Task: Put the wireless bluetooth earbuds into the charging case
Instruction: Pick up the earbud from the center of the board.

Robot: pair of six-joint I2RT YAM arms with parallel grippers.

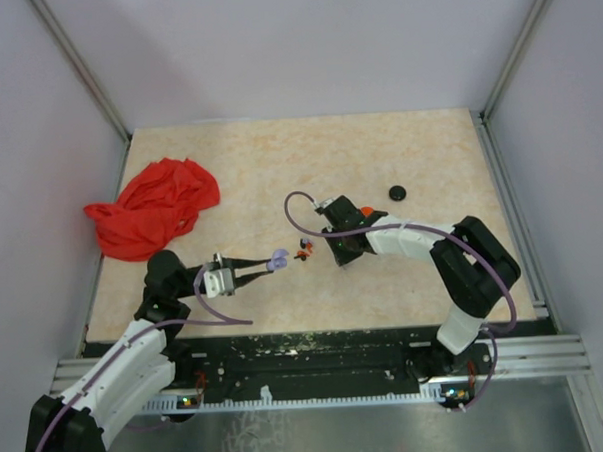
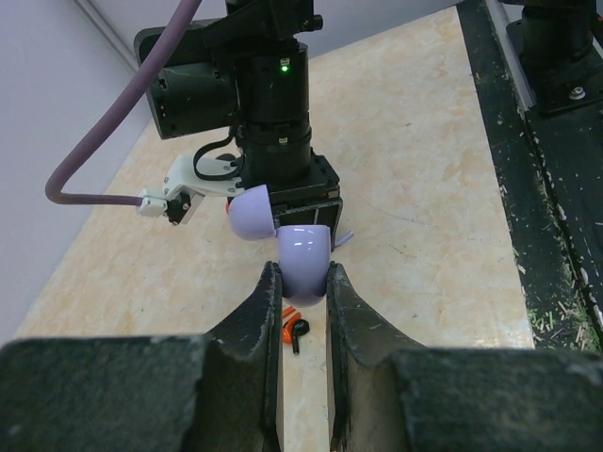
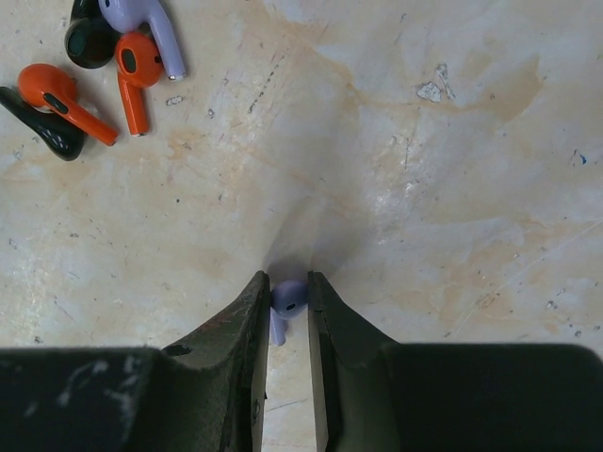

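My left gripper point(image 1: 269, 261) point(image 2: 303, 284) is shut on the lavender charging case point(image 1: 279, 257) point(image 2: 303, 256), which it holds well above the table with the lid point(image 2: 252, 213) hinged open. Below the case lie small orange and black earbuds point(image 1: 304, 251) point(image 2: 294, 330). In the right wrist view these loose earbuds point(image 3: 89, 75) are at the top left: two orange, two black and one lavender. My right gripper point(image 1: 338, 248) point(image 3: 287, 285) points down at the table, shut on a single lavender earbud point(image 3: 288, 299).
A red cloth point(image 1: 151, 208) lies bunched at the left edge of the table. A round black disc point(image 1: 397, 192) sits at the right, behind the right arm. An orange piece point(image 1: 366, 215) shows beside the right wrist. Grey walls enclose the table.
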